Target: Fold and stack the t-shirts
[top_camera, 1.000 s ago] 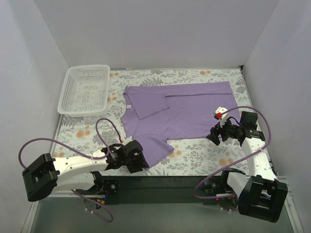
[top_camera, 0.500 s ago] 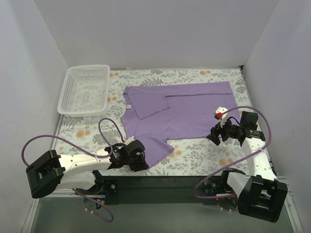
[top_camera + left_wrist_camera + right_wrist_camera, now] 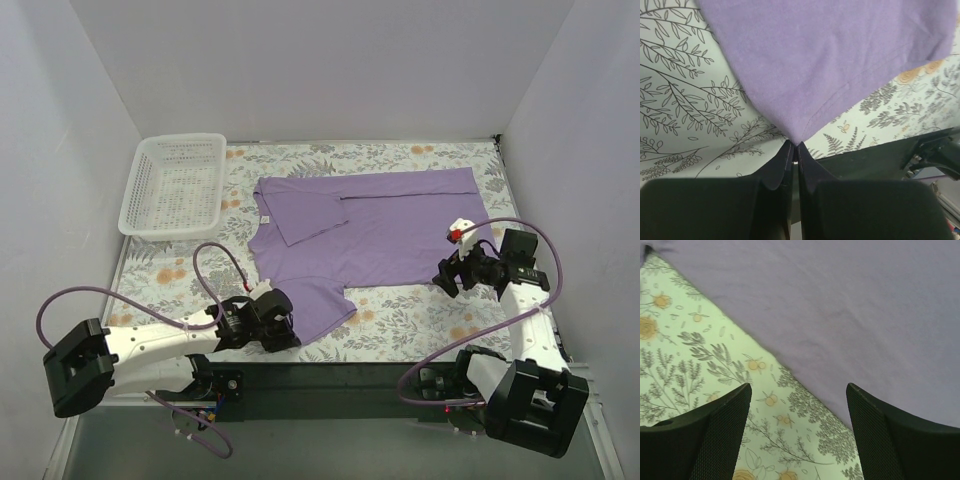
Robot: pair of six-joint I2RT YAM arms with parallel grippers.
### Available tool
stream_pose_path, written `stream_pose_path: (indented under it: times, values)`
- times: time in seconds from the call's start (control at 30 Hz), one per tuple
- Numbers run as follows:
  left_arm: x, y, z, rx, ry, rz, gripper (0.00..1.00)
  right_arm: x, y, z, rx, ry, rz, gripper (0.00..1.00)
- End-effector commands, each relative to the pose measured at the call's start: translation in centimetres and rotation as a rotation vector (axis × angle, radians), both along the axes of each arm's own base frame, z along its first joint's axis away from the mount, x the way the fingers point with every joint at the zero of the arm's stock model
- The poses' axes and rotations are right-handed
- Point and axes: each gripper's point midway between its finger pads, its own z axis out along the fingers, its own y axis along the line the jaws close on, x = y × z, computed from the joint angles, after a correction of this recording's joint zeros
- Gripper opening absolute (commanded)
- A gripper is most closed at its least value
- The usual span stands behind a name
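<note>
t-shirt (image 3: pixel 370 225): one lavender short-sleeved piece, lying flat on the floral tablecloth (image 3: pixel 420 320), just right of the white mesh basket (image 3: pixel 128 205) and wholly outside it; not touching its rim. Collar end points toward the basket, hem end is on the side away from it. Small white neck label (image 3: pixel 265 217) shows at the collar, on the edge closest to the basket. The sleeve level with the basket is folded in over the chest as a darker flap. The other sleeve is spread out flat, below the basket's near end. Body is mostly smooth, with light wrinkles near the hem in the right wrist view. Left gripper (image 3: pixel 794 150): fingers clenched together on the very corner of the spread sleeve; the fabric pulls to a point right at the tips. It sits nearer the arm bases than the basket, off its near right corner. Right gripper (image 3: pixel 797 395): released, fingers wide apart, over the near side edge where the purple meets the floral cloth, well apart from the basket with the whole shirt between. Cannot tell if its tips touch the cloth.
</note>
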Motion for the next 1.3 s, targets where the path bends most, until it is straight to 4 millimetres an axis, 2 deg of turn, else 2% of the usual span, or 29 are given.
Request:
stream_pose_path:
  times: [0.0,0.07,0.1,0.17,0.3,0.5,0.77,0.93,1.1,1.27]
  values:
    - [1.0,-0.1,1.8,-0.028,-0.068,0.018,0.0,1.9,-3.3,0.9,-0.07,-0.006,-0.125,0.83]
    - [1.1,-0.3,2.6,-0.05,-0.093,0.004,0.0,2.3,-5.2,0.0,-0.101,0.04,-0.194,0.81]
    - [1.1,-0.2,2.7,-0.051,-0.104,-0.01,0.0,2.7,-6.9,-0.6,-0.114,0.08,-0.251,0.79]
    - [1.3,-0.4,3.4,-0.069,-0.123,-0.017,0.0,3.0,-8.6,-1.6,-0.107,0.147,-0.32,0.74]
    - [1.2,-0.6,4.2,-0.099,-0.147,-0.033,0.0,4.0,-13.4,-1.5,-0.133,0.177,-0.512,0.68]
    - [1.2,-0.7,4.9,-0.12,-0.166,-0.055,0.0,3.7,-17.6,-3.2,-0.199,0.208,-0.738,0.67]
    - [1.0,-1.0,5.3,-0.117,-0.162,-0.083,0.0,3.4,-19.2,-5.4,-0.165,0.266,-0.806,0.6]
    - [1.4,-1.6,6.3,-0.132,-0.178,-0.085,0.0,3.8,-18.9,-6.3,-0.134,0.285,-0.762,0.54]
    - [1.5,-1.9,6.5,-0.13,-0.175,-0.094,0.0,4.1,-18.1,-7.2,-0.09,0.317,-0.72,0.47]
    - [1.6,-2.1,7.0,-0.143,-0.173,-0.083,0.0,4.0,-18.2,-8.3,-0.074,0.345,-0.705,0.4]
